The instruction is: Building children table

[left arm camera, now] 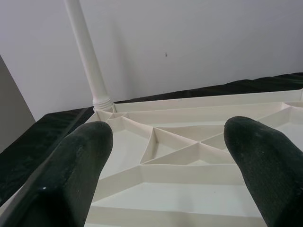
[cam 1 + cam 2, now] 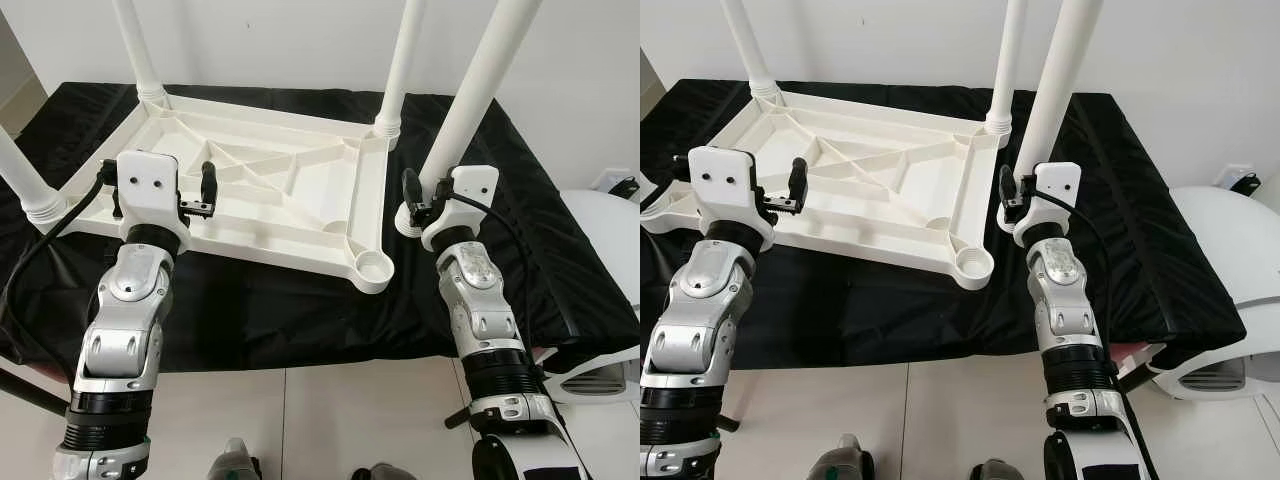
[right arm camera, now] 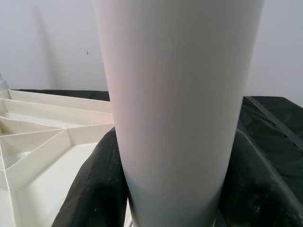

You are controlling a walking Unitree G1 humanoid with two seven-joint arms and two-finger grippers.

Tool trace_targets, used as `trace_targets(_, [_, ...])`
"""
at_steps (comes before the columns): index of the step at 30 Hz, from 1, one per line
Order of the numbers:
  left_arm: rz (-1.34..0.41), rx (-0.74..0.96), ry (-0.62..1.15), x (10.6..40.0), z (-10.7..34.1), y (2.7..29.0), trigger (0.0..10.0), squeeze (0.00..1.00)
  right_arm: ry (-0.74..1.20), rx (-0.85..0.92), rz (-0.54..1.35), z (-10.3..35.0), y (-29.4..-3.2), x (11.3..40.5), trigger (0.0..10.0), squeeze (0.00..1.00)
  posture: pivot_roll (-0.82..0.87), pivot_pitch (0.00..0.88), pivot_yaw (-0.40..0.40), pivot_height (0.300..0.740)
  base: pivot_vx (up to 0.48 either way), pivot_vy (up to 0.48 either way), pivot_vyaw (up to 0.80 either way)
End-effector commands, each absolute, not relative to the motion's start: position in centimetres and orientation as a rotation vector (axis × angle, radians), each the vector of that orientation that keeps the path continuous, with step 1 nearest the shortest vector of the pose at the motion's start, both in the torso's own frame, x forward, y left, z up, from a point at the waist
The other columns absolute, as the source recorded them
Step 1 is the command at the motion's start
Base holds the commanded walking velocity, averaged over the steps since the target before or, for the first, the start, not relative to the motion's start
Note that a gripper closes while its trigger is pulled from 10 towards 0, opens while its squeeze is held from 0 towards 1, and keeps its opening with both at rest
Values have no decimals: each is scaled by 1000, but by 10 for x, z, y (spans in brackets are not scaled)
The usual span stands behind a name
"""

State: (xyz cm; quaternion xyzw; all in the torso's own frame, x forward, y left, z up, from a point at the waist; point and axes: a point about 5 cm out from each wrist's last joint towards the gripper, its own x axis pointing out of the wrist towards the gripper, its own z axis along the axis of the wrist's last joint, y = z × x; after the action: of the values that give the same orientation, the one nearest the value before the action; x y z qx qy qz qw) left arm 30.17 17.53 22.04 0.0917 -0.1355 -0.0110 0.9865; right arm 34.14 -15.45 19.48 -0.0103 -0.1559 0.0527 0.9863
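Note:
A white plastic tabletop [image 2: 262, 178] lies upside down on a black cloth [image 2: 260, 310]. Three white legs stand in its corners: back left [image 2: 138, 50], back right [image 2: 400, 60] and near left [image 2: 20, 175]. The near right corner socket [image 2: 372, 264] holds nothing. My right gripper [image 2: 428, 200] is shut on a fourth leg [image 2: 480, 80], which leans upright with its foot held above the cloth just right of that socket. In the right wrist view the black fingers [image 3: 94, 189] hug the leg [image 3: 175, 94]. My left gripper [image 1: 168, 161] hovers open over the tabletop's left ribs [image 1: 189, 151].
A white rounded object [image 2: 605, 235] with a grey vent stands on the floor at the right, close to the cloth's edge. A white wall [image 2: 280, 40] runs behind the table. Pale floor tiles [image 2: 330, 420] lie in front.

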Motion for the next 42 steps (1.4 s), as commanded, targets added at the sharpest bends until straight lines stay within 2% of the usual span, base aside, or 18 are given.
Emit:
trace_targets(1, [84,175,-296,301,224,179,10000,0,-337,-22,108,199,-152,342,10000,0,90,79,-54,740,0,0,0])
trace_targets(32, [84,175,-296,301,224,179,10000,0,-337,-22,108,199,-152,342,10000,0,90,79,-54,740,0,0,0])
trace_targets(33, [84,173,-293,301,223,179,10000,0,-334,-21,109,198,-152,341,10000,0,90,0,0,740,0,0,0])
trace_targets(42, [49,194,-288,298,218,171,10000,0,-348,-54,135,195,-147,332,10000,0,82,0,0,740,0,0,0])
